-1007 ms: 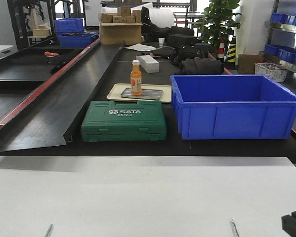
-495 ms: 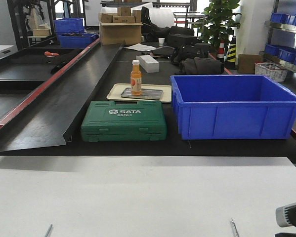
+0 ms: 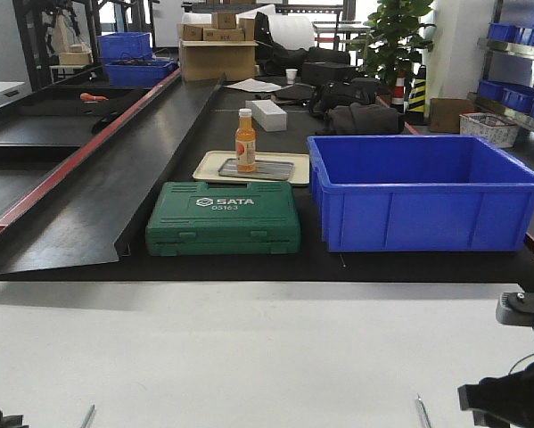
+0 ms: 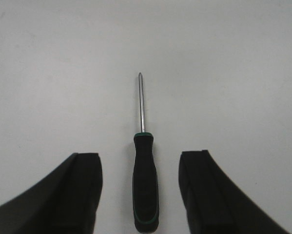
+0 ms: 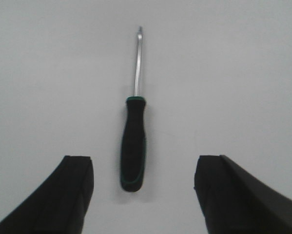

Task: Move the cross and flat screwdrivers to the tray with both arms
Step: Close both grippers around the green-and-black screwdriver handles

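Observation:
In the left wrist view a screwdriver [image 4: 145,183] with a black-and-green handle and a pointed tip lies on the white table. My left gripper [image 4: 140,157] is open, one finger on each side of the handle, touching nothing. In the right wrist view the other screwdriver [image 5: 133,151], its tip flatter, lies just ahead of my open right gripper [image 5: 144,161]. Only both shaft tips [image 3: 87,416] [image 3: 422,412] show in the front view. The grey tray [image 3: 258,168] sits far off on the black bench, inside a beige tray.
An orange bottle [image 3: 245,141] stands on the grey tray. A green SATA case [image 3: 224,217] and a big blue bin [image 3: 423,192] sit on the bench beyond the white table [image 3: 249,348]. Part of my right arm [image 3: 514,392] shows at the bottom right.
More of the right arm has come into the front view at the bottom right. A sliver of the left arm now shows at the bottom left. Both screwdriver tips stay put.

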